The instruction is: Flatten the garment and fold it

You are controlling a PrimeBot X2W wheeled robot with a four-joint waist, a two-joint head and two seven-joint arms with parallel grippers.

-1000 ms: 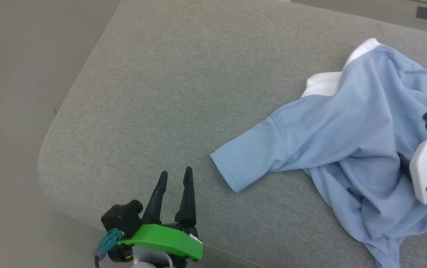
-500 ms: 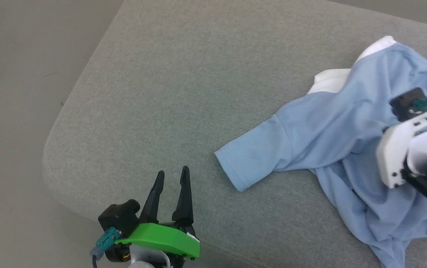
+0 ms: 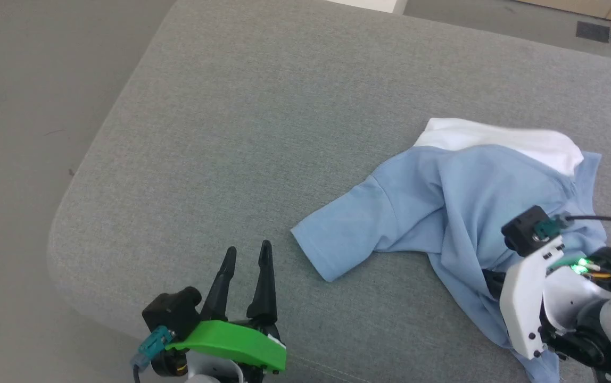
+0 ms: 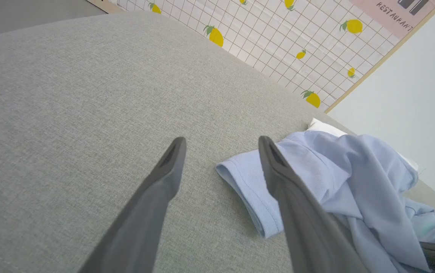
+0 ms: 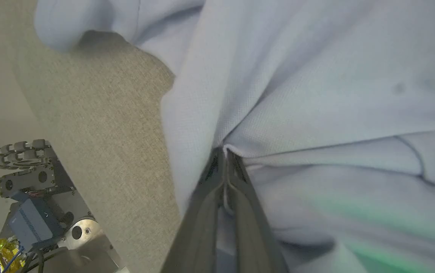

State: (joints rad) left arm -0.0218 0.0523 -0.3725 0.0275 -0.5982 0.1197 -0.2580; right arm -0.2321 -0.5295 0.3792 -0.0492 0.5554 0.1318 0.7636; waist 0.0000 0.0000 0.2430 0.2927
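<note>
Nearest the robot, at the front edge of the grey cushion point(image 3: 284, 106), the left gripper point(image 3: 248, 247) hovers with its green-shrouded wrist low and its two dark fingers pointing away across the fabric, spread apart with nothing between them. In the left wrist view the sleeve hem lies just beyond its right-hand finger, apart from it. To the right, the right arm's white wrist housing tilts down and inward over the garment point(image 3: 470, 202), its fingers buried in the cloth in the head view. In the right wrist view the right gripper point(image 5: 223, 151) is pinched tight on a small ridge of the light blue fabric, and creases fan out from that pinch. The garment lies crumpled on the right part of the cushion. One short sleeve is stretched flat towards the left, its hemmed opening facing the left gripper. The body is bunched in soft folds, with a strip trailing to the near right edge. Farther back, a white cloth point(image 3: 497, 141) shows from under the garment's far edge, touching it. Beyond the cushion, the left wrist view shows a white grid-patterned wall panel point(image 4: 278, 22) printed with lemons.
</note>
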